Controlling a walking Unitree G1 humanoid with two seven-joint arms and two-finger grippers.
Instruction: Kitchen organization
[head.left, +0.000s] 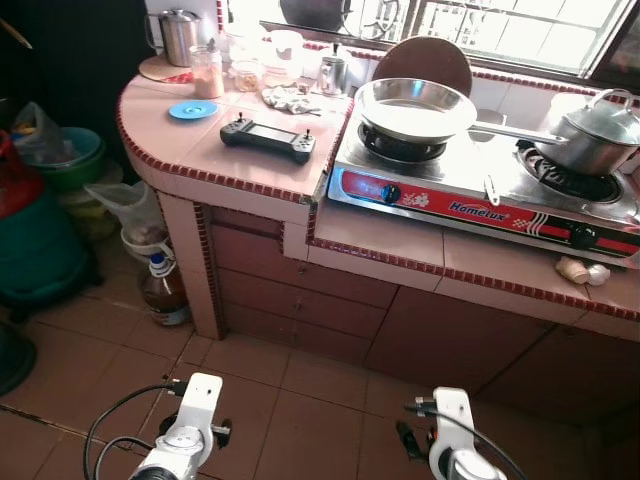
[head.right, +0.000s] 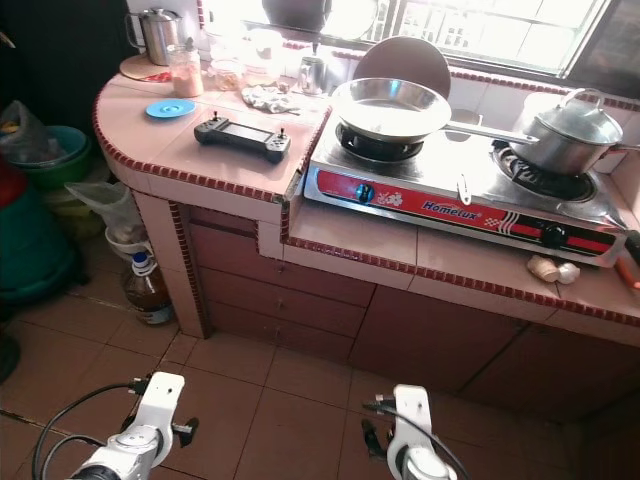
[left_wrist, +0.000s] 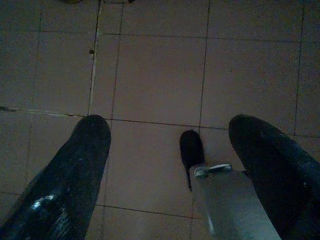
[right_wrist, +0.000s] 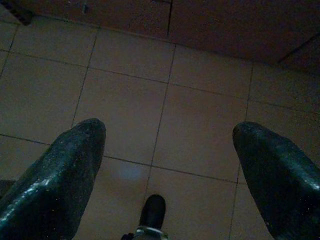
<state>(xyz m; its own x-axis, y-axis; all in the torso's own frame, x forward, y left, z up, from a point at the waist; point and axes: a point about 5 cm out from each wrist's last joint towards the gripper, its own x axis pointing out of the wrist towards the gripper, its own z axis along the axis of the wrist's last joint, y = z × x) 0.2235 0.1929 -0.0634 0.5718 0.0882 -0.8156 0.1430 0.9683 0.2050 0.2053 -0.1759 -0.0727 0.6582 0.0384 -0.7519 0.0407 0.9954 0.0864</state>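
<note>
Tiled counter (head.left: 250, 165) carries a two-burner stove (head.left: 480, 185): a steel pan (head.left: 415, 108) on the left burner, a lidded pot (head.left: 598, 135) on the right one. A black controller (head.left: 268, 139) and blue lid (head.left: 193, 110) lie beside it. Left gripper (left_wrist: 167, 150) and right gripper (right_wrist: 167, 160) hang over floor tiles, fingers spread, empty.

gas stove (head.left: 480, 185) | red front panel | brand text reads "Homelux"
</note>
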